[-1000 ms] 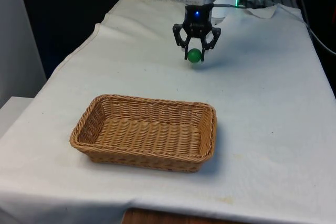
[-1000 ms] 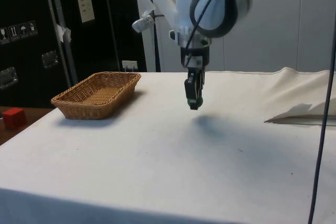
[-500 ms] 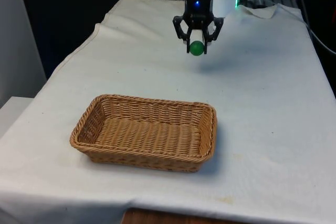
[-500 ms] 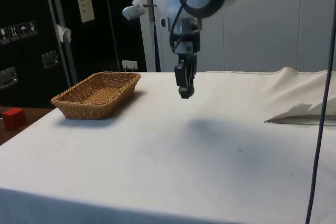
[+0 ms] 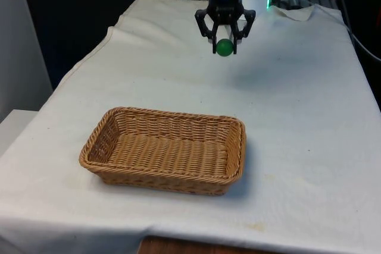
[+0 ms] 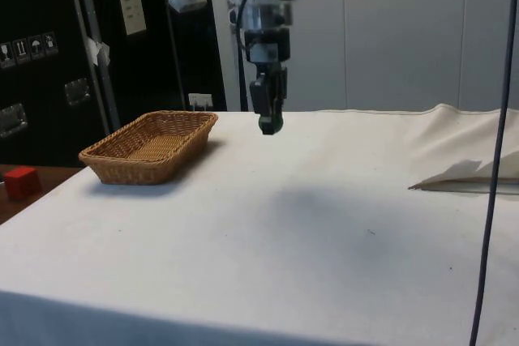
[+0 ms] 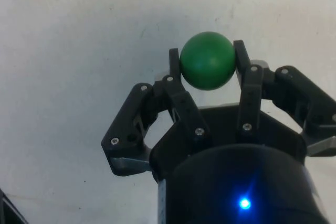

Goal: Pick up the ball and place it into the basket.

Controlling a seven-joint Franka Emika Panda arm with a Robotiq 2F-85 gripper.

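Black gripper (image 5: 224,44) up in the air over the far part of the table (image 5: 297,105), jaws pinching a small smooth round green ball (image 5: 224,47) between the two tips. Wrist view: ball (image 7: 208,60) seated at the very tip of the fingers (image 7: 176,85), one finger on each side, matte plastic-looking surface, white cloth below. Side view: gripper (image 6: 267,123) hangs well above the cloth, ball (image 6: 268,126) just a bit of green at the finger ends. Basket (image 5: 165,149): rectangular, shallow, tan woven wicker with a braided rim, sits flat nearer the front view's near edge, well apart from the gripper. In the side view the basket (image 6: 151,146) lies toward the dark cabinets. Table cloth white, slightly wrinkled. Small red block (image 6: 22,181) off the table beside the basket in the side view.
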